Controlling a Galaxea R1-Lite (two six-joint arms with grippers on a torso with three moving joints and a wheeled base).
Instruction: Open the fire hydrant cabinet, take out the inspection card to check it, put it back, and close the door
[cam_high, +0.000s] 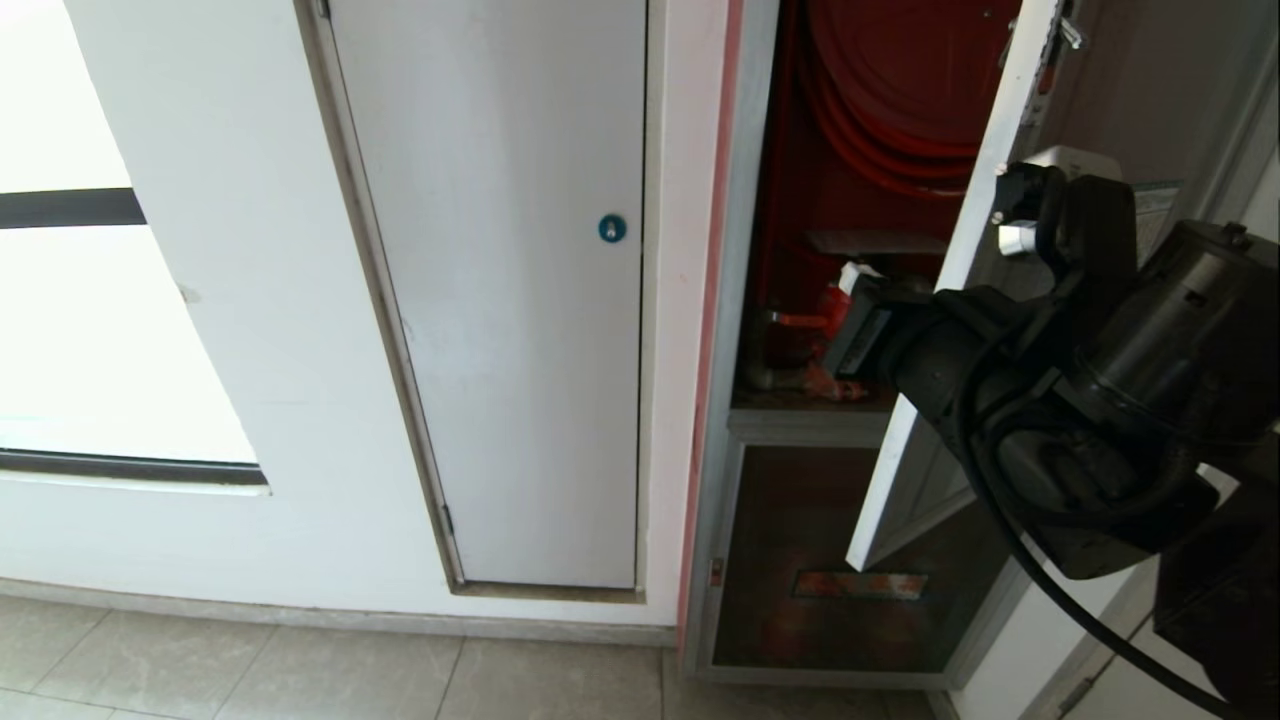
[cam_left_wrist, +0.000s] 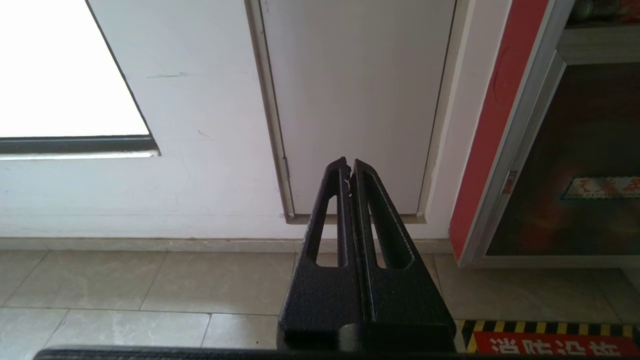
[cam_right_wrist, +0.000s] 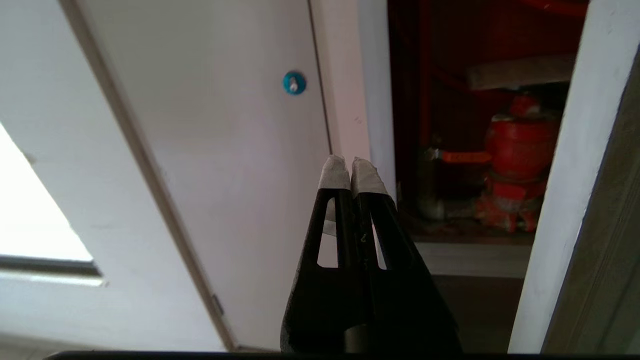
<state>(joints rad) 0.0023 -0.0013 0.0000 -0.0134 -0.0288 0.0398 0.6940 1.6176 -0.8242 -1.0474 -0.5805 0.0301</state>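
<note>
White-painted wall runs along behind everything, with pale stone floor tiles (cam_high: 300, 660) at its foot and a bright window (cam_high: 80, 330) off to the robot's left. Set into the wall is a plain white panel (cam_high: 500, 300) with a small round blue lock (cam_high: 611, 228).

Just right of that panel stands the tall silver-framed fire hydrant cabinet (cam_high: 745, 250) with its dark red interior exposed. Coils of red hose (cam_high: 880, 130) hang in the upper part, and a red valve (cam_high: 825, 315) sits low down on the shelf. Beneath the shelf is a smaller dark glass lower panel (cam_high: 800, 560) in its own silver frame.

The silver aluminium-framed door (cam_high: 950, 330) is swung out towards the room, its pale edge slanting across the opening and hiding the right side of the interior. I cannot make out the inspection card anywhere.

The black right gripper (cam_right_wrist: 351, 171) is raised in front of the open recess — its white-taped fingertips (cam_right_wrist: 334, 175) are pressed together with nothing between them, pointing at the strip of wall between the white panel and the cabinet's frame.

The left gripper (cam_left_wrist: 349, 167) is held level, well above the floor, aimed at the bottom of the white panel — its black fingers are together too, and empty.
</note>
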